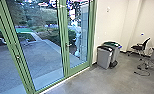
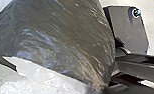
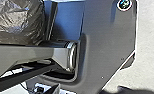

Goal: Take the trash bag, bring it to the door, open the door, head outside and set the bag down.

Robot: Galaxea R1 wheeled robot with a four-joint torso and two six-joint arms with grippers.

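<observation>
Dark, glossy plastic trash bag is located beside the left jaws; its film converges into gathered folds. Pale, translucent plastic film adjoins it. Whether the left jaws and right jaws are clenched or released cannot be determined. Ahead of the jaws, a green-framed glass door stands closed. Grey, black-lidded bin is positioned right of the door.

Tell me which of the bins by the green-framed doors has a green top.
The rear bin, nearer the chair; the front bin has a black top instead.
</observation>
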